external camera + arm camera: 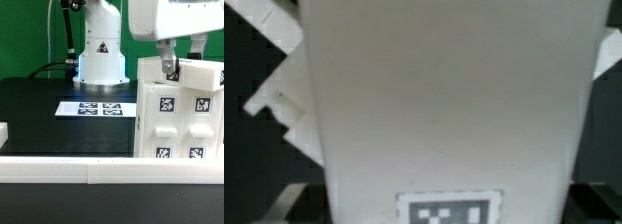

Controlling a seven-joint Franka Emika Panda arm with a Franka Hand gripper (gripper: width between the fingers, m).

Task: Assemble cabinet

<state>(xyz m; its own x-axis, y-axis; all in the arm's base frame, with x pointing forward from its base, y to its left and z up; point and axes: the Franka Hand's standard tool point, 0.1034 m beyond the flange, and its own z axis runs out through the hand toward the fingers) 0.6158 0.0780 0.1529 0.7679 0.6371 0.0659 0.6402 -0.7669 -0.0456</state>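
The cabinet (180, 115) is a tall white boxy body with black-and-white tags. It stands on the black table at the exterior view's right. My gripper (183, 58) comes down from above onto its top edge. One dark finger (168, 68) lies against the top's left side and the other sits behind the top at the right. In the wrist view a flat white panel of the cabinet (438, 100) with one tag fills the frame. It sits between my dark fingers (288, 203), and the gripper (446, 205) is closed on it.
The marker board (98, 107) lies flat on the black table in front of the white robot base (102, 50). A white rail (70, 168) runs along the table's near edge. A small white piece (3, 132) sits at the exterior view's left edge.
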